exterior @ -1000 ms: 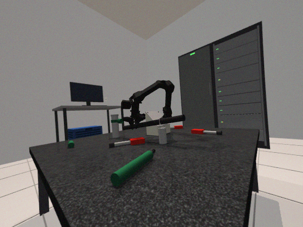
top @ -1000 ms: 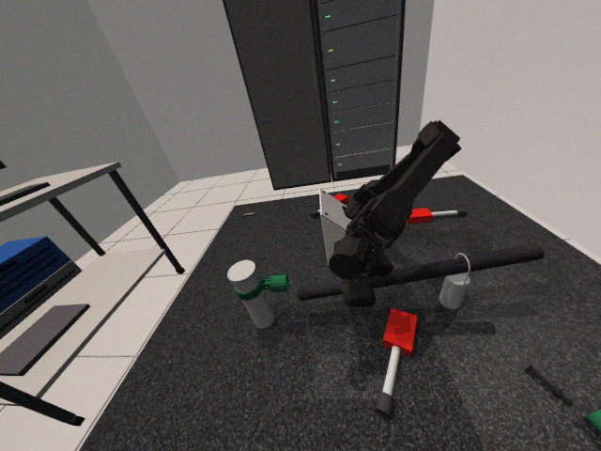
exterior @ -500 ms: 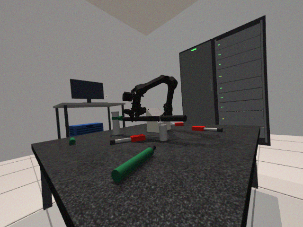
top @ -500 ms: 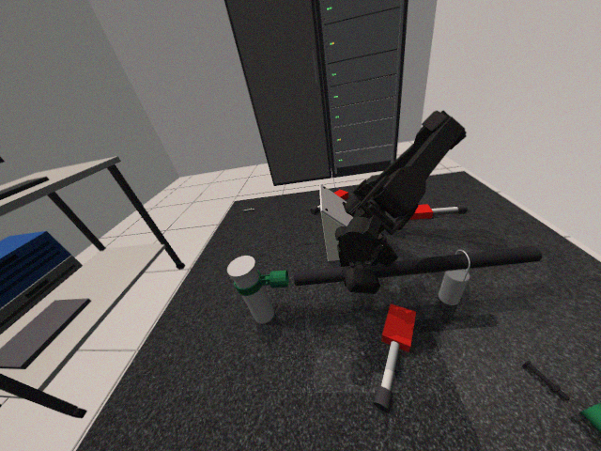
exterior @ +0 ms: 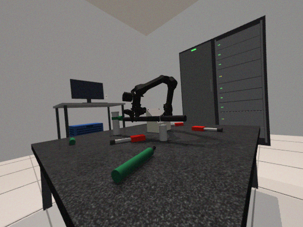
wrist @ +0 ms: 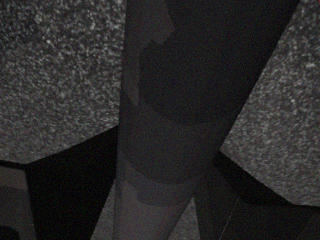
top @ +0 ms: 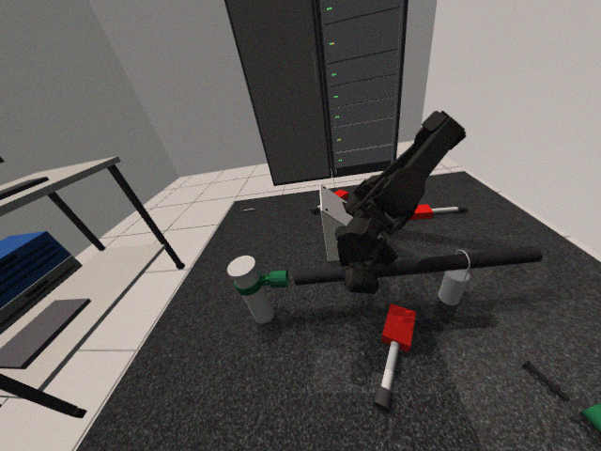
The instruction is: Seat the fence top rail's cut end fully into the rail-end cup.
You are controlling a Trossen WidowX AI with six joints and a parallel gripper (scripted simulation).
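The dark rail (top: 509,255) (exterior: 174,118) (wrist: 192,75) is held nearly level above the table. My gripper (top: 362,281) (exterior: 133,118) (wrist: 159,138) is shut on it, nearer its cut end. The green rail-end cup (top: 279,278) (exterior: 119,117) faces that end. The top view shows a small gap between them, and the two look roughly in line. The green band (top: 248,289) sits high on the white post (top: 260,306) (exterior: 116,127), just under the post cap (top: 241,266) (exterior: 114,113). The rail's far part passes through the wire loop on the small white post (top: 454,287) (exterior: 163,133).
A red block with a white handle (top: 399,326) (exterior: 138,138) lies in front of the rail. Another red block (top: 422,211) (exterior: 198,128) lies behind it. A pale angled box (top: 331,238) (exterior: 153,128) stands behind my gripper. A green cylinder (exterior: 133,164) lies near the exterior camera.
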